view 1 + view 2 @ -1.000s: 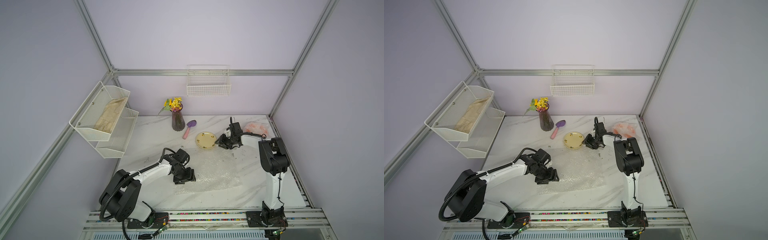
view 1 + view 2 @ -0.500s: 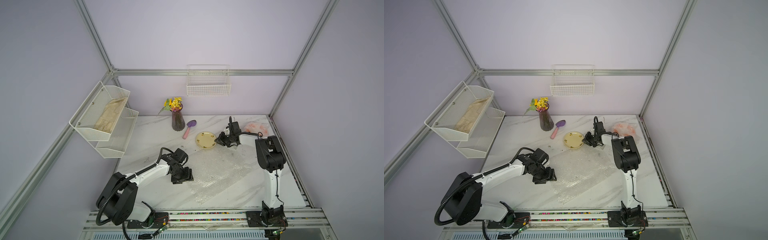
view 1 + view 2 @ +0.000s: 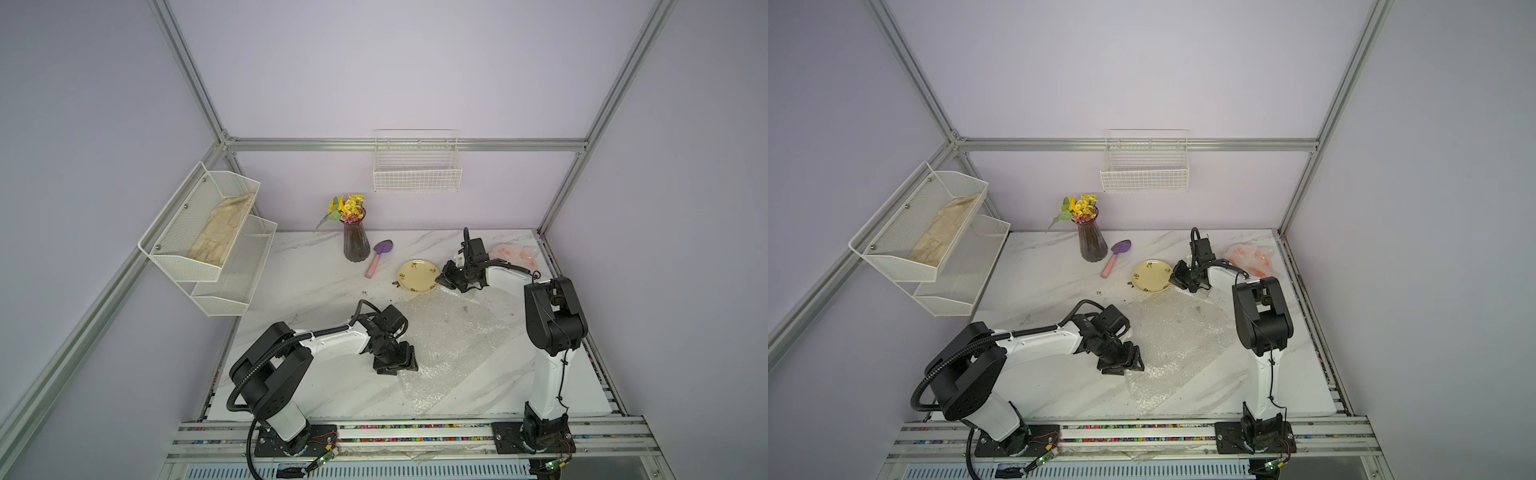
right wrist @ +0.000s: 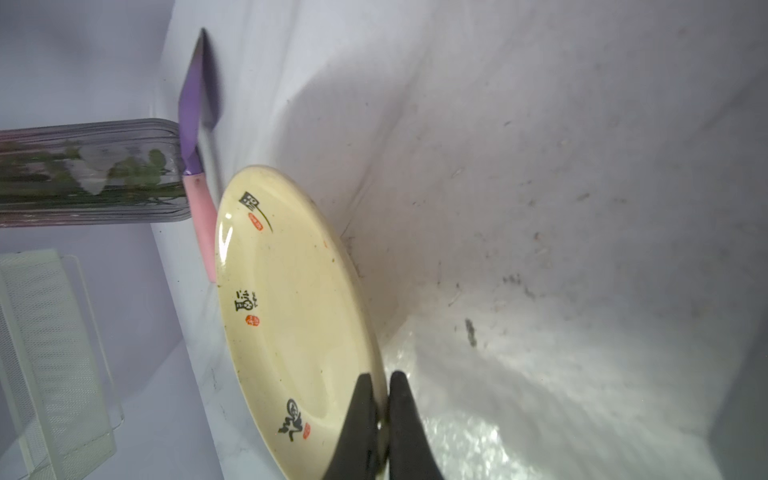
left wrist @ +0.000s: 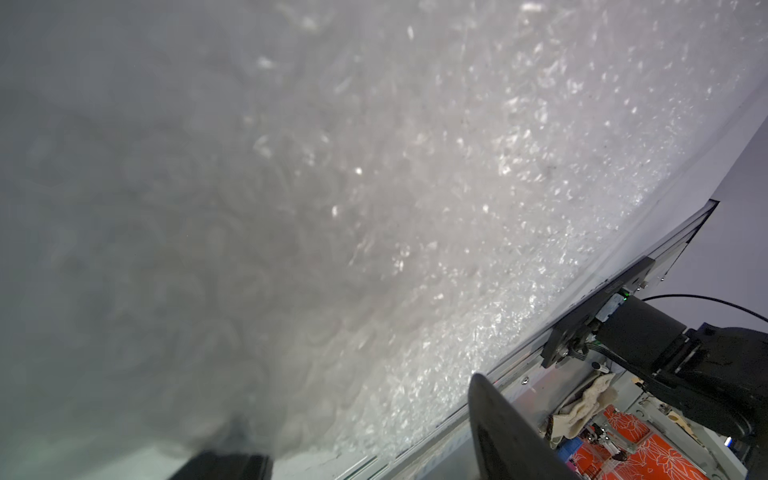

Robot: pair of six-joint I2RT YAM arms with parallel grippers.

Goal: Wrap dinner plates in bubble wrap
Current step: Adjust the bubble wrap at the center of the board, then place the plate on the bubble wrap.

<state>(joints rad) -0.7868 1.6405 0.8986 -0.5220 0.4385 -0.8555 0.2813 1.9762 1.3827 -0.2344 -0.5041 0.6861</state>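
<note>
Top view: bubble wrap (image 3: pixel 451 345) skewed diagonal since one second ago; right gripper (image 3: pixel 443 281) shifted onto yellow plate (image 3: pixel 417 276) at back, arm stretched forward. Left gripper (image 3: pixel 397 368) low at wrap's edge.
Left wrist: jaws wide.
Right wrist: fingers (image 4: pixel 357 415) pinch plate rim.

Robot lab cell, aluminium frame (image 3: pixel 407 144), lilac panel walls (image 3: pixel 395 62), marble-look table (image 3: pixel 316 286)
</note>
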